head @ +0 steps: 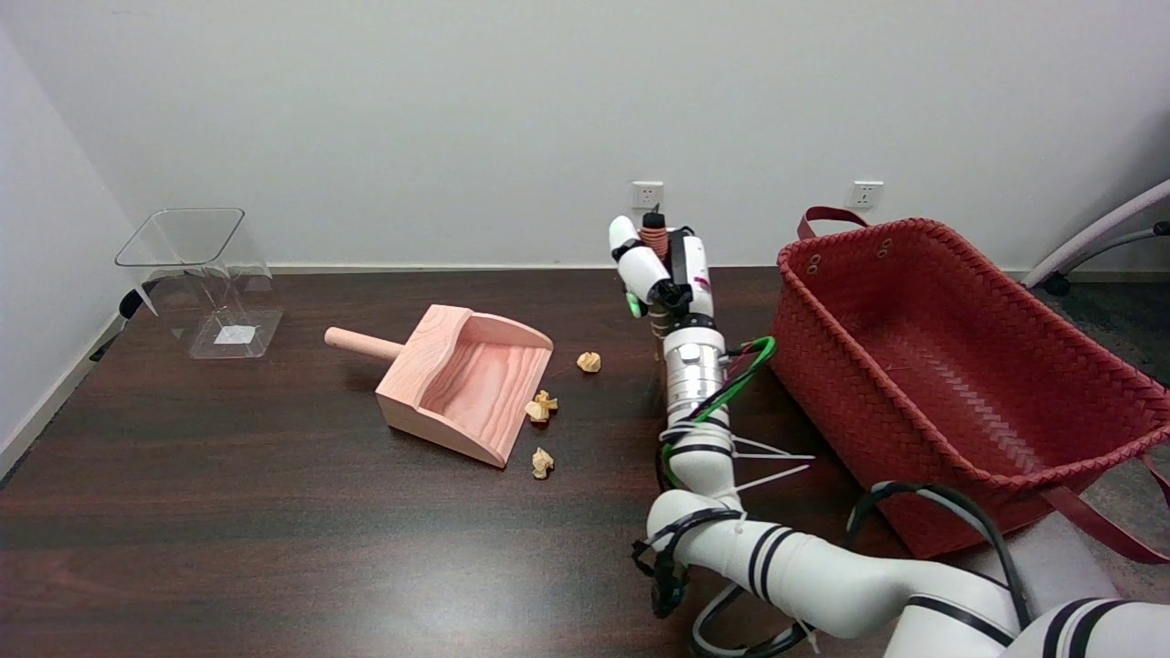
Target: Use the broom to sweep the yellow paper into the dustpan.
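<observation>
The pink wooden dustpan lies left of centre on the dark table, its mouth facing right and its handle pointing left. Three crumpled yellow paper bits show: one right of the pan's far corner, one at the mouth's edge, one just in front of the pan. My right hand is raised at mid-table, right of the papers, gripping the broom; only its reddish-brown handle end sticks out above the fingers. The arm hides the bristles.
A large red woven basket stands close to the arm's right side. A clear plastic container sits at the table's far left corner. The table's left edge runs along the wall.
</observation>
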Motion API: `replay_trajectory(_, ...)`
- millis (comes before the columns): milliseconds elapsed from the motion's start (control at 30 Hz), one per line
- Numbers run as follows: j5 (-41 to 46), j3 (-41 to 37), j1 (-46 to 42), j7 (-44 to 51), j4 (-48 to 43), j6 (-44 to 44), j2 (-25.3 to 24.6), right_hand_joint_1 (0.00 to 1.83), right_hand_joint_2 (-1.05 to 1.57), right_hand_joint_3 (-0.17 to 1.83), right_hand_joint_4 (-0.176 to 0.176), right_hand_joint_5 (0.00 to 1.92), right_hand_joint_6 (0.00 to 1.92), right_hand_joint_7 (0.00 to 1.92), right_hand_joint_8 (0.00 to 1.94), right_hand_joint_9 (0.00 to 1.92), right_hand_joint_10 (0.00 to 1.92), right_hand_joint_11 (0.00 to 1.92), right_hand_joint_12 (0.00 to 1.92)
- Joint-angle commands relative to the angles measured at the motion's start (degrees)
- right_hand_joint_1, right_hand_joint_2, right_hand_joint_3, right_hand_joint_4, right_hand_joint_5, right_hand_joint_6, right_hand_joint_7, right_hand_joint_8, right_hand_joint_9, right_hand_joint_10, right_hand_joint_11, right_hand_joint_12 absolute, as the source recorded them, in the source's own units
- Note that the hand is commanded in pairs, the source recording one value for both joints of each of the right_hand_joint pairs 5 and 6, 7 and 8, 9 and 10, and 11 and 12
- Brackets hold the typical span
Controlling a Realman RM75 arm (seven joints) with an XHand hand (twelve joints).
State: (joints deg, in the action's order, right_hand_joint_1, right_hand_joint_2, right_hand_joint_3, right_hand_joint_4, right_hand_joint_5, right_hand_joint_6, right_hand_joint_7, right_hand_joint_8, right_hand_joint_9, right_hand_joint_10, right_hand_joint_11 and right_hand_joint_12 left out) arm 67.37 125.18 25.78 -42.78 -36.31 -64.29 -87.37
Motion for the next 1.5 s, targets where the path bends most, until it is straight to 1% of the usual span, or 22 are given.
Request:
replay_trajectory(33, 0.09, 0.64, 2.74, -0.78, 1.76, 3.0, -7.82, 0.68, 1.57, 0.47, 0.0, 1.92, 1.92, 1.92, 1.92, 1.92, 1.92, 1.92, 1.92)
replay_trajectory(267, -0.23, 0.74, 6.84, -0.3, 10.09, 5.36, -14.09, 0.65, 1.57, 0.39, 0.0, 1.92, 1.92, 1.92, 1.92, 1.92, 1.92, 1.92, 1.92)
replay_trajectory(367, -0.29, 0.74, 8.43, -0.3, 11.85, 6.82, -15.33, 0.65, 1.57, 0.36, 0.0, 1.92, 1.92, 1.92, 1.92, 1.92, 1.92, 1.92, 1.92)
replay_trajectory(500, -0.31, 0.82, 9.73, -0.22, 12.27, 9.35, -15.85, 0.65, 1.57, 0.36, 0.0, 1.92, 1.92, 1.92, 1.92, 1.92, 1.92, 1.92, 1.92)
replay_trajectory(800, -0.31, 0.82, 13.52, -0.22, 14.73, 11.69, -17.25, 0.63, 1.57, 0.35, 0.0, 1.92, 1.92, 1.92, 1.92, 1.92, 1.92, 1.92, 1.92)
replay_trajectory(1367, 0.13, 0.74, 13.76, -1.0, 13.6, 10.0, -18.76, 0.61, 1.57, 0.31, 0.0, 1.92, 1.92, 1.92, 1.92, 1.92, 1.92, 1.92, 1.92)
replay_trajectory(1500, 0.17, 0.12, 13.5, -4.42, 13.81, 9.67, -18.7, 0.61, 1.57, 0.3, 0.0, 1.92, 1.92, 1.92, 1.92, 1.92, 1.92, 1.92, 1.92)
